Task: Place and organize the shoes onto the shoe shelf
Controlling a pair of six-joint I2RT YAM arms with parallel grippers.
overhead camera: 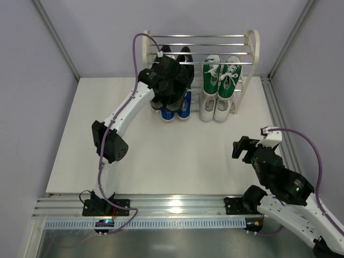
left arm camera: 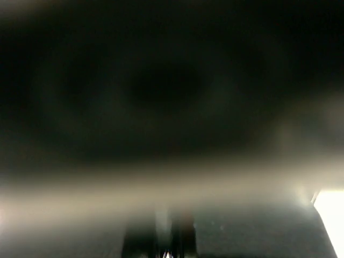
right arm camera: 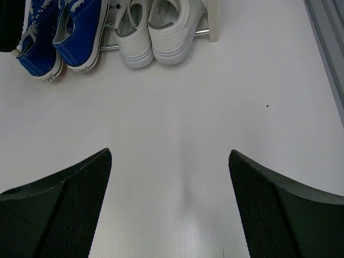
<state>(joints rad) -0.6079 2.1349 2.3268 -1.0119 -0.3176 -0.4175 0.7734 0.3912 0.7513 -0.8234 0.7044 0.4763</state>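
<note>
The shoe shelf (overhead camera: 252,47) stands at the back of the table. The black shoes (overhead camera: 185,54) sit on its upper tier at the left, the green sneakers (overhead camera: 220,76) at the right. The blue sneakers (overhead camera: 184,110) and white sneakers (overhead camera: 215,110) sit on the lower tier. My left gripper (overhead camera: 171,80) is down on the black shoes and hides most of them. The left wrist view is a dark blur, so the jaws do not show. My right gripper (overhead camera: 242,149) is open and empty above the bare table. In its wrist view (right arm camera: 169,204) the blue sneakers (right arm camera: 59,32) and white sneakers (right arm camera: 153,29) lie ahead.
The white table (overhead camera: 177,156) ends at a metal rail (overhead camera: 161,207) at the near side. A metal strip (right arm camera: 328,48) runs along the table's right edge. Grey walls close in the back and sides.
</note>
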